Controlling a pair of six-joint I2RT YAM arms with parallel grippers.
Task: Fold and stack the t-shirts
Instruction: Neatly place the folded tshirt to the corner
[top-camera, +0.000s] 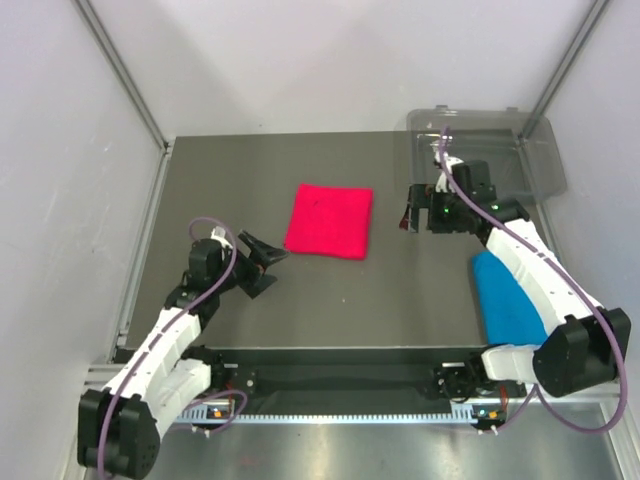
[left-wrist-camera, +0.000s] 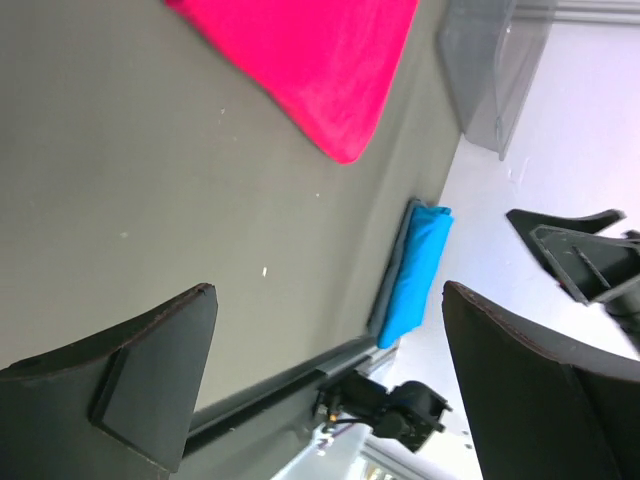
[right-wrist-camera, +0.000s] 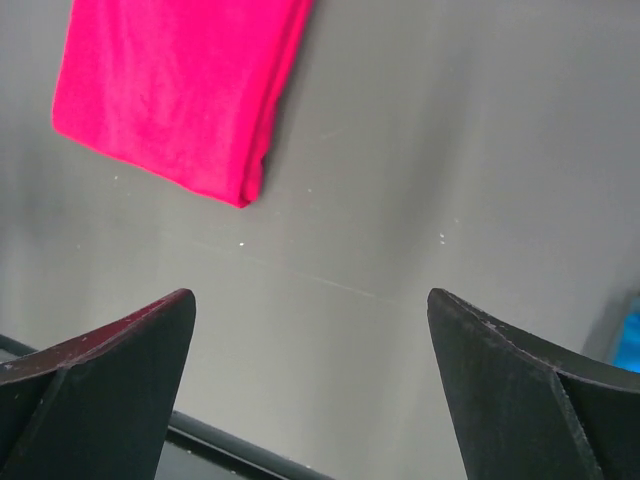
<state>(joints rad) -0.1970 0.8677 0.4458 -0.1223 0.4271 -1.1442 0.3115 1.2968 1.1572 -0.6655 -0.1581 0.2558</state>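
The dark grey worktop (top-camera: 330, 300) carries everything, with a clear tray (top-camera: 530, 150) at its far right corner. The pink shirt (top-camera: 329, 221) lies flat near the middle, folded to a near-square with neat edges and a smooth face. It sits between the two hands and touches neither. The blue shirt (top-camera: 505, 300) is folded into a longer, narrower bundle along the right edge, close to the right arm's base and partly hidden under that arm. It lies well apart from the pink shirt, so the two are not stacked. The left hand (top-camera: 265, 265) hovers near the pink shirt's near-left corner with its jaws spread wide and nothing between them. The right hand (top-camera: 408, 212) hangs just off the pink shirt's right side, in front of the tray, also released and empty. The overhead view alone shows the pink shirt whole. The left wrist view looks across the bare worktop between its fingers, with the pink shirt (left-wrist-camera: 310, 60) at the top, the blue shirt (left-wrist-camera: 415, 270) beyond it at the edge and the tray (left-wrist-camera: 480, 70) in the upper right. The right wrist view shows the layered fold at one corner of the pink shirt (right-wrist-camera: 170, 90), and only a sliver of the blue shirt (right-wrist-camera: 628, 340) at its right border.
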